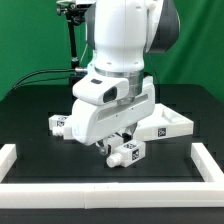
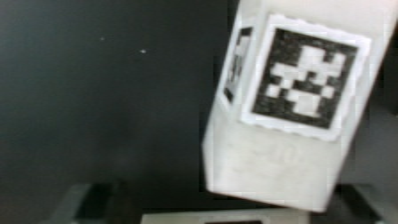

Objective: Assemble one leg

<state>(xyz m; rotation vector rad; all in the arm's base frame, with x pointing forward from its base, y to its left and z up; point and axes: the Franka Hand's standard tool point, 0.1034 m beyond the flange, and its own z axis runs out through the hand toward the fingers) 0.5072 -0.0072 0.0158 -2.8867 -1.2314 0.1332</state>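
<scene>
As we read the exterior view from its left, a small second tagged block [image 1: 60, 123] lies on the black surface [image 1: 30, 135], just beside the arm's white body and well apart from the work in the middle. At centre the gripper [image 1: 120, 143] hangs low over the surface with its fingers still open around a leg, while the tagged faces of another, loose leg jut out toward the exterior view's right. In the wrist view the loose leg [image 2: 285, 110] fills much of the picture, tilted, with one tag square to the camera (the fingers themselves are too dark there to make out). Further to the exterior view's right lies the large white panel [image 1: 168, 127], with a tag on its near wall.

We judge the step in hand to be closing the gripper on the leg between its fingers. The next move, we think, calls for turning the leg upright, bringing it over its mounting spot on the panel, and lowering it squarely. Any tilt will need correcting first, or it may jam.
</scene>
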